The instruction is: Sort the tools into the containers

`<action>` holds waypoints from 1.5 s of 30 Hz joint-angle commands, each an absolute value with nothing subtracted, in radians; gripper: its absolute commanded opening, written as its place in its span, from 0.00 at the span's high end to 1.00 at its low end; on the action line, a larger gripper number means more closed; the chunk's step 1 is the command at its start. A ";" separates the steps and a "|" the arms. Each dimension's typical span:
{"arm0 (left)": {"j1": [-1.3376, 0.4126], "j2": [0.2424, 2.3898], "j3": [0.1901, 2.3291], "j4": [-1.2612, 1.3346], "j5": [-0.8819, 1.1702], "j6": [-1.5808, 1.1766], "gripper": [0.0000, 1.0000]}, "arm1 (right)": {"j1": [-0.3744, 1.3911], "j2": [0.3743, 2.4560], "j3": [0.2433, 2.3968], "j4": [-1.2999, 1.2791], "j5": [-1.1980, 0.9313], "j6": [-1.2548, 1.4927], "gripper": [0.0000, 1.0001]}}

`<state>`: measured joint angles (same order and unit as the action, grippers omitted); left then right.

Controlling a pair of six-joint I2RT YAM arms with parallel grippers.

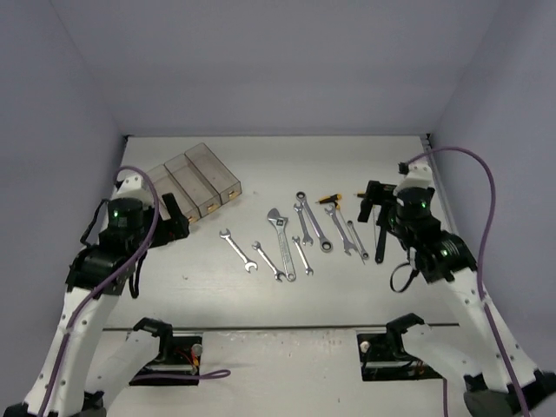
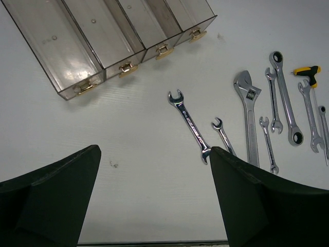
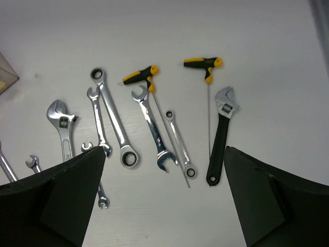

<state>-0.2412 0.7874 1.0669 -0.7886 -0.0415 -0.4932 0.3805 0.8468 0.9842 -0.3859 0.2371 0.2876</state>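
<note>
Left wrist view shows the left gripper (image 2: 154, 154) with its two dark fingers (image 2: 51, 195) spread as wide as they go. Nothing sits between them and they touch nothing, hanging over bare table (image 2: 144, 206). The right gripper (image 3: 164, 154) is just as wide open, with an empty gap between its fingers (image 3: 267, 200). It hangs above the right end of the tool row and grips none of the tools.

The containers (image 2: 103, 41) number four: clear, smoky bins joined side by side, each with a gold clasp at its near end. They lie slantwise at the far left of the table, near the left gripper.

Eleven tools lie on the table to the right of the bins, in a loose row.
- Seven are plain chrome wrenches:
  - a double open-end wrench (image 2: 189, 126)
  - a short wrench (image 2: 222, 135) just beside it
  - a small combination wrench (image 2: 268, 144)
  - a longer combination wrench (image 3: 95, 118)
  - a ratcheting wrench (image 3: 113, 121)
  - an open-end wrench with a dark mark (image 3: 151, 128)
  - a slim ring-ended wrench (image 3: 177, 141)
- Two are adjustable wrenches: a chrome adjustable wrench (image 3: 60, 128) and a black-handled adjustable wrench (image 3: 221, 134), the rightmost tool.
- Two are yellow-and-black T-handle keys: the left T-handle key (image 3: 141, 76) and the right T-handle key (image 3: 203, 63).
</note>
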 commanded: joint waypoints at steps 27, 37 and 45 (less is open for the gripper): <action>-0.385 0.987 1.128 -0.755 0.037 -0.548 0.15 | 0.829 1.936 1.414 -0.322 0.253 0.646 0.43; -0.384 0.999 1.115 -0.756 0.047 -0.565 0.15 | 0.829 2.057 1.458 -0.322 0.292 0.689 0.44; -0.384 1.017 1.129 -0.756 0.039 -0.548 0.15 | 0.814 2.107 1.442 -0.321 0.278 0.691 0.48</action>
<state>-0.3798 1.0068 1.1011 -0.7815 0.0345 -0.5600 0.8279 2.0673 1.4414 -0.3022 0.2485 0.6674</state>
